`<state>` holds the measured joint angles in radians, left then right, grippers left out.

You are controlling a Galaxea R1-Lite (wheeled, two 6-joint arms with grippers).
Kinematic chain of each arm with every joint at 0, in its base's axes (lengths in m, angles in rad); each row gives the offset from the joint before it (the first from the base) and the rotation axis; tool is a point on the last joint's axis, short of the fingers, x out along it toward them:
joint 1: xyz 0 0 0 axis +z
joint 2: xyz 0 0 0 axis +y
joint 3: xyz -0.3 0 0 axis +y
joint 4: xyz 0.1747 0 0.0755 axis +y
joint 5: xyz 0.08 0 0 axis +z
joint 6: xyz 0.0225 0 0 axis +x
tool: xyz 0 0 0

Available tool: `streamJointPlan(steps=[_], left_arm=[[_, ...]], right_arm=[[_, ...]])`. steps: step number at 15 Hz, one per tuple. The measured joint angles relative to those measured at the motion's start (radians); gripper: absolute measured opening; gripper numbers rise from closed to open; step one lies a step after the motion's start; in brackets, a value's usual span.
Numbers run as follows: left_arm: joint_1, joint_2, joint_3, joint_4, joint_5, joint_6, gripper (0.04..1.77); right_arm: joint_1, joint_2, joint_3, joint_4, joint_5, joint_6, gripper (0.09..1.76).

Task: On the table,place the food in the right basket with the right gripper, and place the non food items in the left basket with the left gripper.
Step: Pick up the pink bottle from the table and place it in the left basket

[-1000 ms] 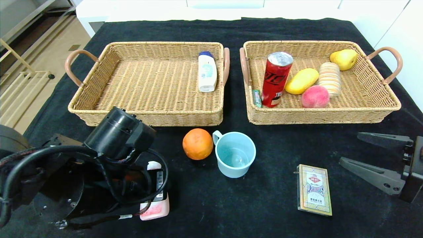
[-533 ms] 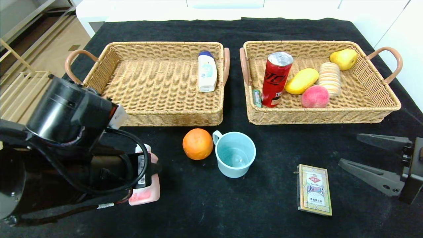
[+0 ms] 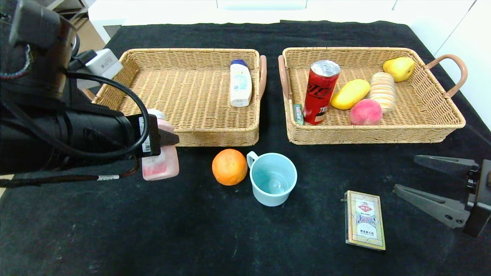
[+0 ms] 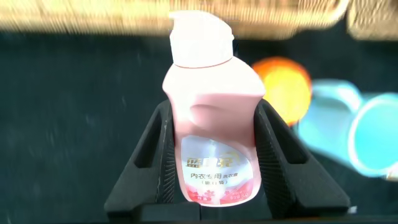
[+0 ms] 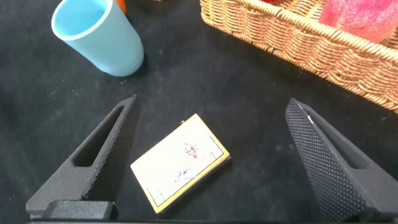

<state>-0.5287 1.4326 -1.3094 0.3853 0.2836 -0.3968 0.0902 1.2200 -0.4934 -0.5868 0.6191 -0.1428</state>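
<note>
Lab-like room, black-draped table (image 3: 238,237), white cabinets (image 3: 268,7)

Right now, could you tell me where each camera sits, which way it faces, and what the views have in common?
Head view: on the robot's head, looking forward and down at the table with both baskets; the left gripper and the right gripper show at its sides.
Left wrist view: on the left arm, looking along its fingers, shut on the pink bottle.
Right wrist view: on the right arm, looking down between open fingers at the card box.
Shared: the blue cup appears in all three.
</note>
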Motion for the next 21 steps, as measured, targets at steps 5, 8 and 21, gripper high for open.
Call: streamJointPlan(steps=[5, 8, 21], left_arm=[[0.049, 0.088, -0.173, -0.003, -0.021, 0.052, 0.83], [0.088, 0.151, -0.249, -0.050, -0.061, 0.066, 0.83], [0.168, 0.353, -0.434, -0.157, -0.098, 0.072, 0.83]], right_arm=[[0.000, -0.003, 0.000, -0.001, 0.000, 0.000, 1.71], [0.000, -0.003, 0.001, -0.001, 0.000, 0.000, 1.71], [0.000, -0.012, 0.001, -0.003, 0.002, 0.000, 1.71]])
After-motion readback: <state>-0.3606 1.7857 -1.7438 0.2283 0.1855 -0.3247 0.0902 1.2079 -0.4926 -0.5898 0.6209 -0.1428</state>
